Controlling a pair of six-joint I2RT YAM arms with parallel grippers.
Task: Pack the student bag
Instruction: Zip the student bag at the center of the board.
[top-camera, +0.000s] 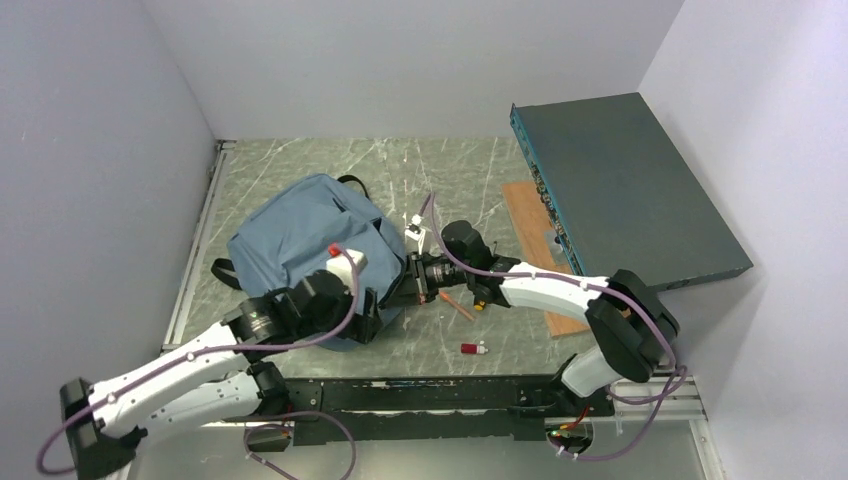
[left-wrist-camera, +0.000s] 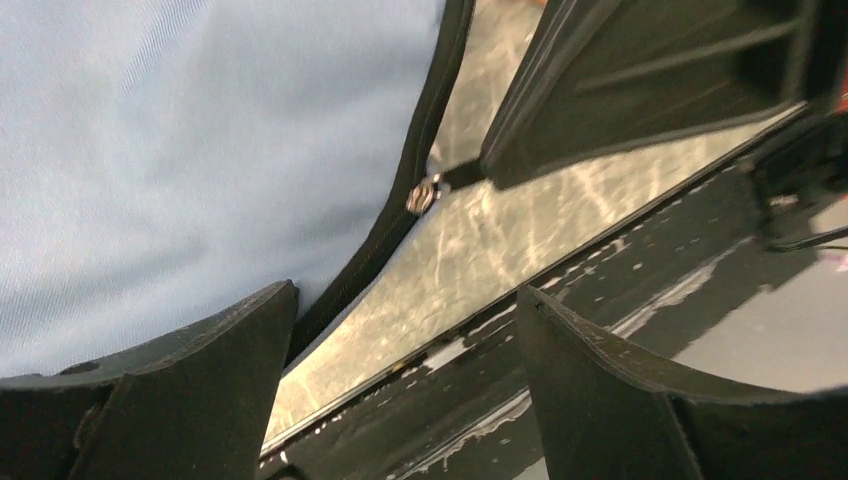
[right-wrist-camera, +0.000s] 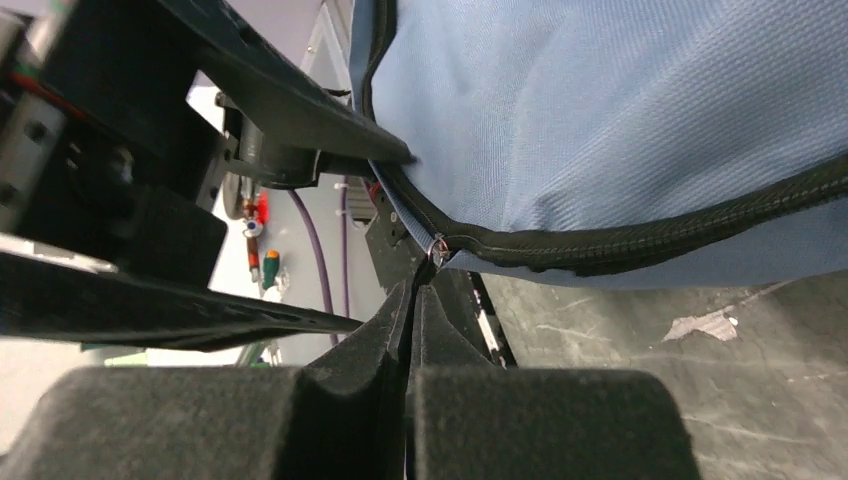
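Observation:
The student bag (top-camera: 305, 232), dusty blue with black zippers, lies left of the table's centre. My right gripper (top-camera: 408, 280) reaches in from the right to the bag's near right edge. In the right wrist view that gripper (right-wrist-camera: 413, 290) is shut on the black tab of the zipper pull (right-wrist-camera: 437, 250), at the end of the black zipper line. My left gripper (top-camera: 385, 308) sits low at the same corner. In the left wrist view it (left-wrist-camera: 405, 330) stands open with nothing between its fingers; its left finger (left-wrist-camera: 200, 390) is beside the blue fabric, and the zipper pull (left-wrist-camera: 422, 195) lies just ahead.
A dark teal flat box (top-camera: 625, 190) fills the back right, partly over a wooden board (top-camera: 530, 225). An orange pen (top-camera: 458, 306) and a small red item (top-camera: 473, 348) lie near the front right. A small white fitting (top-camera: 418, 226) sits on the right wrist.

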